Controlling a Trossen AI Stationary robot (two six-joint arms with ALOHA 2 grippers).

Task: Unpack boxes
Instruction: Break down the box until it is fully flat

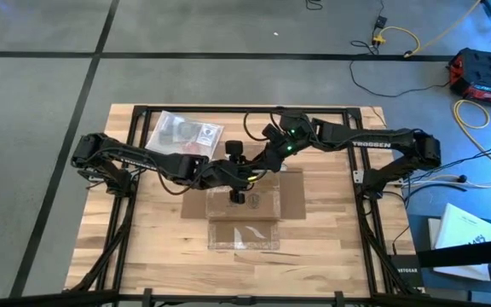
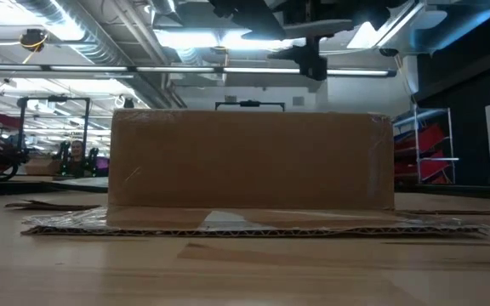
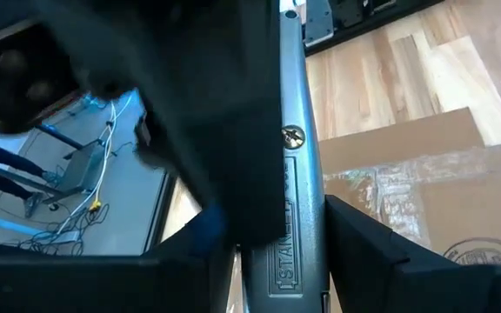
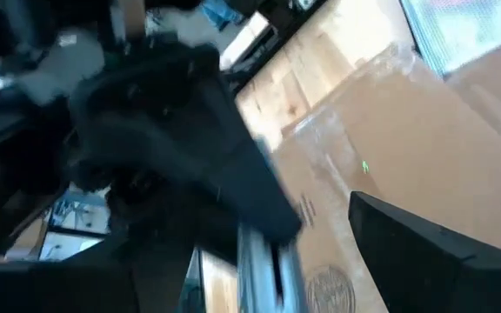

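The cardboard box (image 1: 244, 207) lies mid-table, flaps spread. Above it the left gripper (image 1: 235, 173) clamps a Stanley utility knife (image 3: 290, 191); the right gripper (image 1: 256, 163), jaws parted, meets the knife too.

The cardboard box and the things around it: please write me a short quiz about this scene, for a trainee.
1. True or false: the cardboard box lies on the wooden table.
2. What does the left gripper hold? A) scissors B) a Stanley utility knife C) a pen
3. Fill in: in the high view, the clear plastic bag lies on the ___ arm's side.
Key: 1 true; 2 B; 3 left.
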